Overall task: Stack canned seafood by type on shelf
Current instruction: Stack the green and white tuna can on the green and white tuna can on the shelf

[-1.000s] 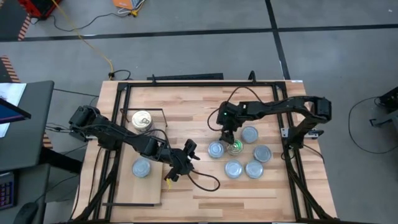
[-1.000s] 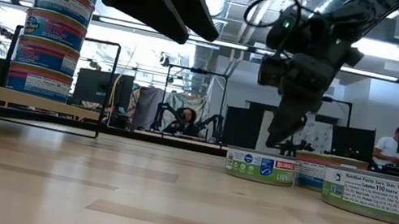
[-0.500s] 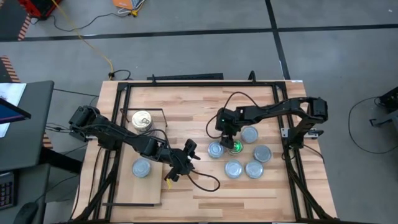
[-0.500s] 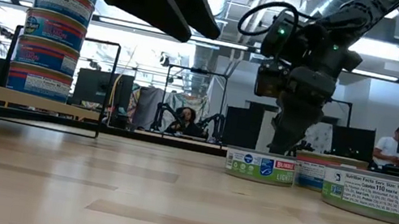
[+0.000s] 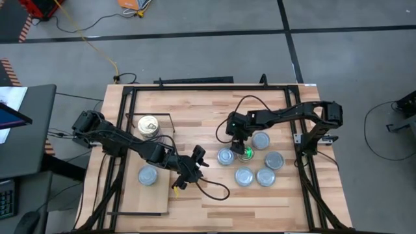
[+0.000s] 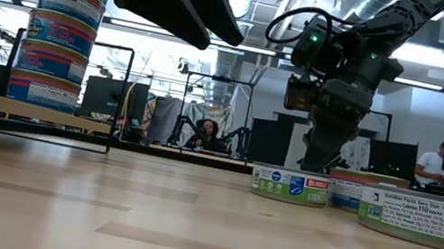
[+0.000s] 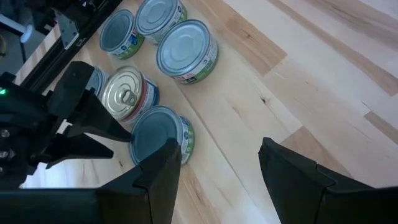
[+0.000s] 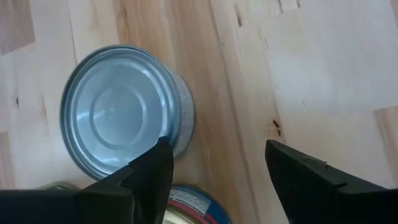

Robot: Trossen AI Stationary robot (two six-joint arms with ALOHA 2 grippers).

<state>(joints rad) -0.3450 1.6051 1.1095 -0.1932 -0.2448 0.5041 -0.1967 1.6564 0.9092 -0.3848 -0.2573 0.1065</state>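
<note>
Butcher-block table (image 5: 208, 114): right gripper (image 5: 238, 148) open, apparently above blue-topped tin (image 5: 226, 156).

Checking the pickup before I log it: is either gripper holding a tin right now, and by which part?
Neither. The right gripper hangs open above the loose tins, and the left gripper is open and empty beside the shelf.

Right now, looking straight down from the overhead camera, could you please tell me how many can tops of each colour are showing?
pale blue-silver tops: 6
gold tops: 2
Total: 8 tops showing; any cans stacked beneath those on the shelf are not counted.
</note>
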